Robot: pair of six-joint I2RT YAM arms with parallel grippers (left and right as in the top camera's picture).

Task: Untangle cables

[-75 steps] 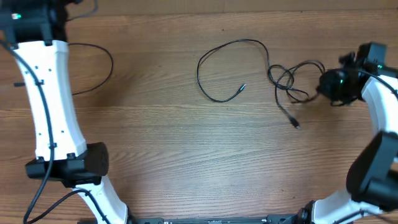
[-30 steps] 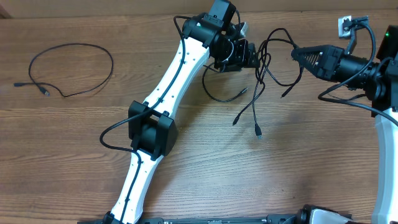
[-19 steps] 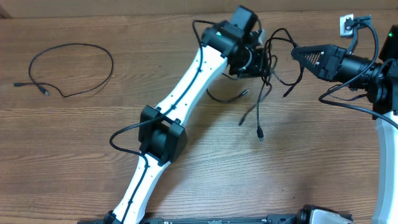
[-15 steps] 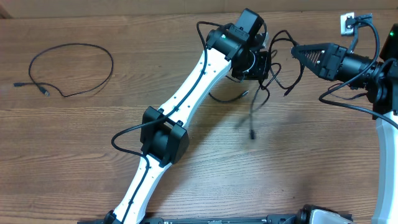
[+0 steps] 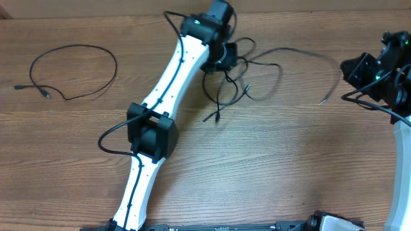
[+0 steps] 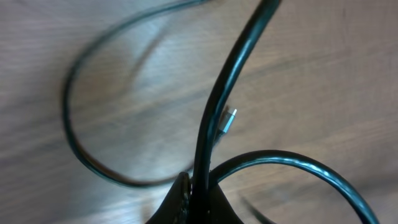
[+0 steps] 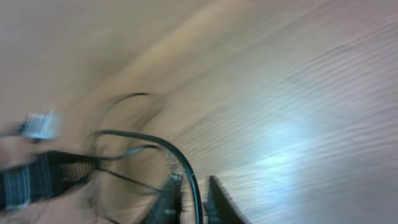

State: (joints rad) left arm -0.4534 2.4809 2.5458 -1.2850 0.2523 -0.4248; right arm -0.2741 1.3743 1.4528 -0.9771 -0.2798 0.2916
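Observation:
Two thin black cables (image 5: 232, 83) lie tangled at the table's far middle. My left gripper (image 5: 228, 63) sits over the tangle. In the left wrist view it (image 6: 198, 186) is shut on one cable strand (image 6: 217, 106), and a small silver plug (image 6: 229, 119) lies beyond. One strand (image 5: 289, 50) arcs right toward my right gripper (image 5: 347, 66), and its blurred free end (image 5: 324, 99) hangs below. In the right wrist view the jaws of my right gripper (image 7: 196, 193) stand slightly apart, with the cable (image 7: 180, 158) running loosely between them.
A separate black cable (image 5: 70, 70) lies looped at the far left of the wooden table (image 5: 289, 160). My left arm (image 5: 154, 128) stretches diagonally from the front edge to the far middle. The right arm's body (image 5: 398, 128) stands along the right edge.
My left gripper shut on the tangle and pulled it left. The right arm drew back to the right and its jaws parted slightly. One strand now stretches out between them.

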